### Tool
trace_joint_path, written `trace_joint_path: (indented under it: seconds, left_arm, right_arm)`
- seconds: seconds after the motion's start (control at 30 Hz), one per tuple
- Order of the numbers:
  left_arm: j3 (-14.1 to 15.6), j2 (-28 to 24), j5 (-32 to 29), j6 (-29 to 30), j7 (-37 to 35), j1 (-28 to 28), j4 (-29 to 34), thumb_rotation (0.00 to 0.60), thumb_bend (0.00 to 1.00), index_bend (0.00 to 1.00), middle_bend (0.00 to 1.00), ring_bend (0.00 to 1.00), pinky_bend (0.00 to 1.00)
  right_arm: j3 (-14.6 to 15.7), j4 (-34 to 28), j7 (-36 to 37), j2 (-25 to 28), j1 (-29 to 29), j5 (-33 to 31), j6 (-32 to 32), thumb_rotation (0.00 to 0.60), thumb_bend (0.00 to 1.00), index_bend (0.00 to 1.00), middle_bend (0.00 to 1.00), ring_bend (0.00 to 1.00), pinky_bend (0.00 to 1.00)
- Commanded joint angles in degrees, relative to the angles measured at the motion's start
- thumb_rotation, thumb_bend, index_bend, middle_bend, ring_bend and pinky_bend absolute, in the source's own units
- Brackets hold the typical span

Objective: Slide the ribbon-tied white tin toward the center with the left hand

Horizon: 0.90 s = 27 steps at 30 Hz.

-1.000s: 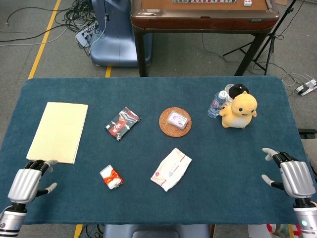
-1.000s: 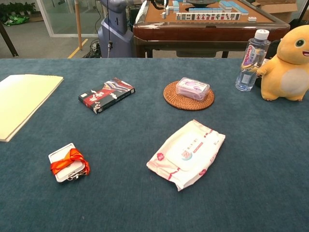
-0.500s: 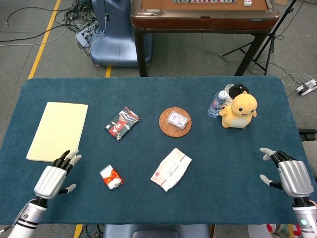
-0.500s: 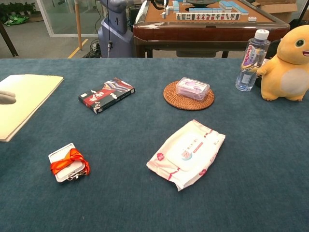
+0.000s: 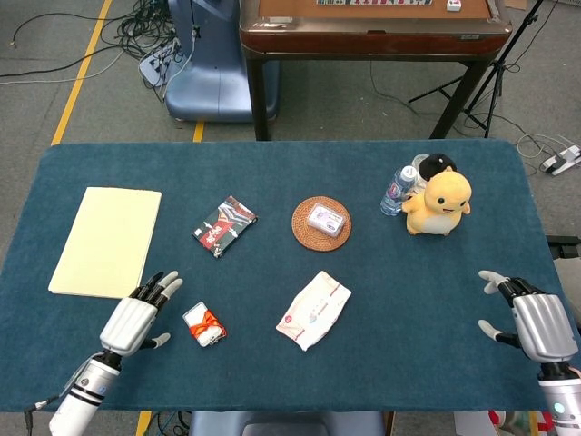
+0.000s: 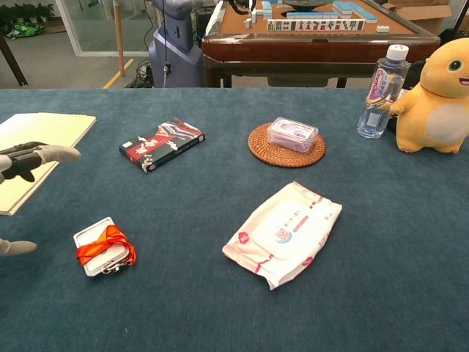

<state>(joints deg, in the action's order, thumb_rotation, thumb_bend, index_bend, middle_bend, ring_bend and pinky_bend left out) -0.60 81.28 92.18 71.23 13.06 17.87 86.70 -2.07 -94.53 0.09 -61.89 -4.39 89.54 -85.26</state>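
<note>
The tin [image 5: 204, 324] is a small flat white rectangle crossed by a glossy orange ribbon, lying on the blue felt table [image 5: 272, 182] at about 7 o'clock from the round woven coaster [image 5: 320, 222]. The left hand [image 5: 136, 316] hovers just beside it at its 9 o'clock, not touching, fingers spread and pointing toward 1 o'clock, grasping nothing. The right hand [image 5: 536, 322] sits near the table's right edge (well apart from everything), fingers parted and empty.

Bare blue cloth is lying between the left hand [image 5: 136, 320] and the ribbon-tied tin [image 5: 204, 324], nothing blocking that gap. Toward the center, the wipes pack [image 5: 314, 309] is sitting in the way on the tin's right. The patterned box [image 5: 224, 224] is lying well beyond, the yellow folder [image 5: 107, 240] hemming in the far left.
</note>
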Motion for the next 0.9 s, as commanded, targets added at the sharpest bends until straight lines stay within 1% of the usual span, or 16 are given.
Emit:
trace_joint_path:
  seconds: [0.03, 0.33, 0.63, 0.9]
  left_arm:
    - [-0.3, 0.7, -0.7, -0.9, 0.8, 0.7, 0.8, 0.600, 0.00, 0.05, 0.00, 0.00, 0.24]
    - [-0.7, 2.8, -2.7, -3.5, 4.2, 2.7, 3.4, 0.600, 0.00, 0.01, 0.00, 0.00, 0.24]
    - [0.1, 3.6, -4.4, -4.2, 6.6, 3.0, 3.6, 0.600, 0.00, 0.00, 0.00, 0.00, 0.24]
    - [0.2, 4.1, -5.8, -5.3, 7.8, 3.6, 4.0, 0.600, 0.00, 0.00, 0.00, 0.00, 0.24]
  right_arm:
    - [0.0, 0.0, 0.1, 0.1, 0.0, 0.0, 0.0, 0.600, 0.01, 0.28, 0.44, 0.35, 0.58]
    - [-0.1, -0.4, 0.5, 0.6, 0.3, -0.3, -0.3, 0.600, 0.01, 0.28, 0.44, 0.35, 0.58]
    - [-0.2, -0.7, 1.0, 1.2, 0.6, -0.4, -0.9, 0.600, 0.01, 0.28, 0.44, 0.35, 0.58]
    - [-0.2, -0.7, 1.1, 1.2, 0.7, -0.3, -1.0, 0.600, 0.01, 0.28, 0.44, 0.35, 0.58]
